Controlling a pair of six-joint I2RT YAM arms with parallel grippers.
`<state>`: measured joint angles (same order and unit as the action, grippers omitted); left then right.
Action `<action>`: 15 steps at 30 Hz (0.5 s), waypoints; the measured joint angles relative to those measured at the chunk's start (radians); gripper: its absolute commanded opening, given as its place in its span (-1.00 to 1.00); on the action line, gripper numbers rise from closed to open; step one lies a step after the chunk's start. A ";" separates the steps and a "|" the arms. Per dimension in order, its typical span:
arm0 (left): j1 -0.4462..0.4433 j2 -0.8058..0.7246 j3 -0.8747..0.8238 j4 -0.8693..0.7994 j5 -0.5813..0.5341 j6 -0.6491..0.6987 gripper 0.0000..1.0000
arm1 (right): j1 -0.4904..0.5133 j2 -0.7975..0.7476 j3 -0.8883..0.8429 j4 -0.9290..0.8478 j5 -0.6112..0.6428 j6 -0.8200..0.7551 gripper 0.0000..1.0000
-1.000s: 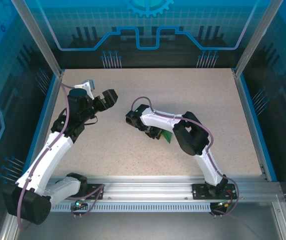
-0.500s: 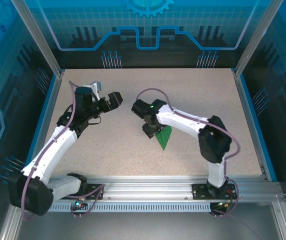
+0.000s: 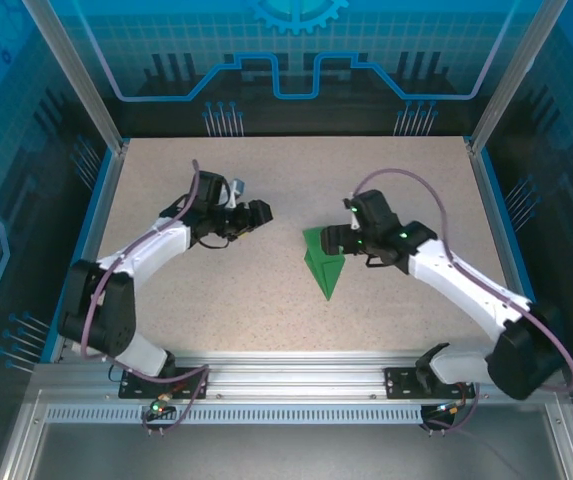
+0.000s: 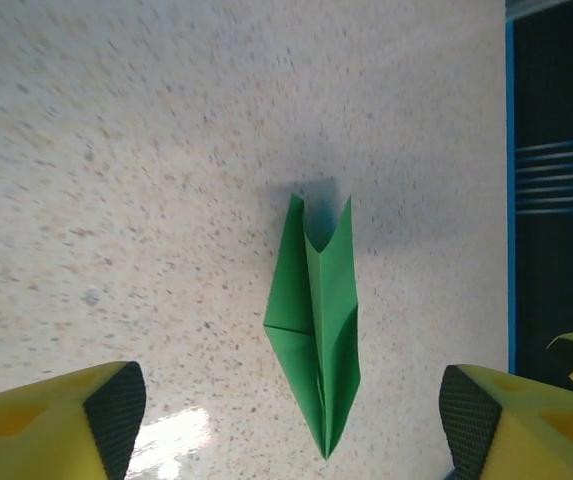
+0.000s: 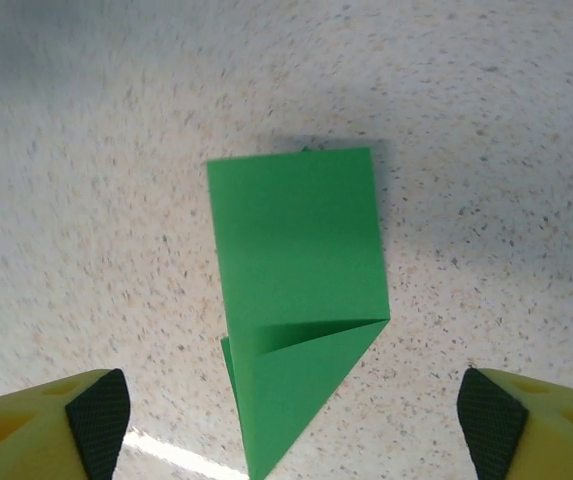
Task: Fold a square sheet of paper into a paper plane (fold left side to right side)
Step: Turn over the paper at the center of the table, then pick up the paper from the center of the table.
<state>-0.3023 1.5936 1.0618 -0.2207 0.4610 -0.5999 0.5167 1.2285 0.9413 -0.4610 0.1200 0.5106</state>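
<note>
Our left gripper (image 3: 257, 213) hangs with jaws spread wide and nothing in them, over the speckled table (image 3: 216, 290); we see the green paper plane (image 3: 324, 268) flat mid-table, nose toward the near edge; by its wide end, our right gripper (image 3: 336, 240) gapes empty too

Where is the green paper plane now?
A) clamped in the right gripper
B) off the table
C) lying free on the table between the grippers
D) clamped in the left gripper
C: the paper plane lies flat on the table; left gripper and right gripper are both open.
</note>
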 measured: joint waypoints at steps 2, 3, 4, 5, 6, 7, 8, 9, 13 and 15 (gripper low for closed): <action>-0.027 0.051 0.028 0.000 0.016 -0.001 0.42 | -0.040 -0.063 -0.072 0.055 -0.032 0.034 0.99; -0.042 0.078 0.044 0.001 0.024 0.000 0.41 | -0.060 -0.095 -0.108 0.079 -0.047 0.051 0.99; -0.057 0.103 0.059 0.000 0.031 0.000 0.39 | -0.077 -0.122 -0.134 0.096 -0.056 0.064 1.00; -0.070 0.126 0.074 0.000 0.035 0.000 0.38 | -0.089 -0.144 -0.154 0.106 -0.065 0.075 1.00; -0.084 0.151 0.093 0.000 0.042 0.000 0.38 | -0.104 -0.172 -0.177 0.124 -0.073 0.089 1.00; -0.096 0.176 0.110 0.000 0.047 0.000 0.37 | -0.114 -0.199 -0.195 0.134 -0.078 0.098 0.99; -0.105 0.196 0.125 0.000 0.053 0.000 0.35 | -0.121 -0.218 -0.207 0.140 -0.083 0.104 1.00; -0.115 0.221 0.143 0.001 0.058 0.000 0.35 | -0.128 -0.240 -0.217 0.147 -0.087 0.112 0.99; -0.141 0.299 0.190 0.000 0.071 -0.001 0.33 | -0.148 -0.320 -0.254 0.166 -0.096 0.126 1.00; -0.146 0.326 0.202 0.001 0.072 -0.001 0.33 | -0.151 -0.343 -0.261 0.166 -0.097 0.130 0.99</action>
<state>-0.4484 1.9194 1.2640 -0.2199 0.5327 -0.6010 0.3653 0.8856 0.6804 -0.2947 0.0231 0.6403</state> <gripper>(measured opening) 0.666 0.997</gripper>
